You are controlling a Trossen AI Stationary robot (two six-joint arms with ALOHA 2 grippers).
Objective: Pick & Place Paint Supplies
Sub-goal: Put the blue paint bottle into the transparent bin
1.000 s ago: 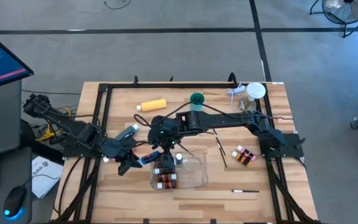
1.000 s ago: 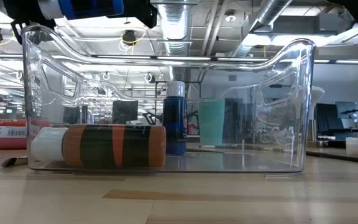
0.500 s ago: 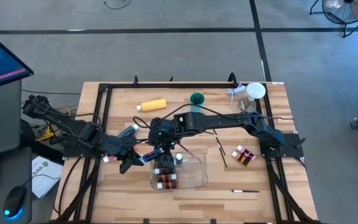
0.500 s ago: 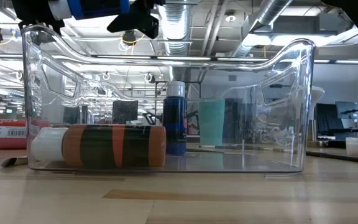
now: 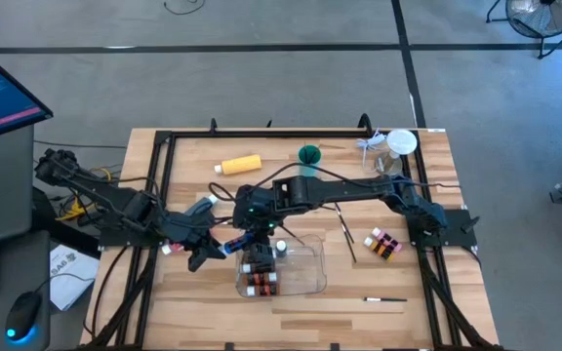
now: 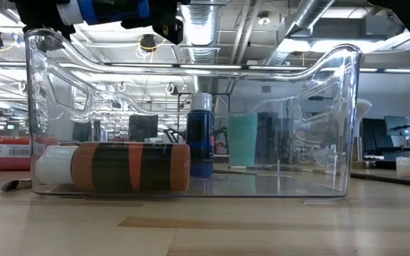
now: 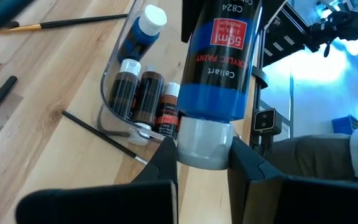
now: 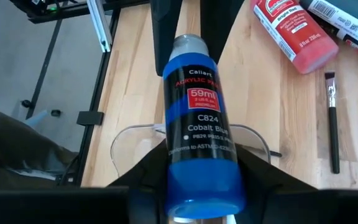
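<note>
Right gripper (image 8: 201, 186) jaws have narrowed onto the blue tube (image 8: 199, 130) the left gripper (image 7: 201, 163) clamps; yellow bottle (image 5: 241, 164) and brushes remain outside.

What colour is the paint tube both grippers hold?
Blue, with a red label; clearest in the right wrist view.

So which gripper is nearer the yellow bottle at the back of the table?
Right. The right gripper is over the clear tray's back-left corner, at the blue paint tube. The left gripper grips that tube's cap end, slightly farther from the yellow bottle.
</note>
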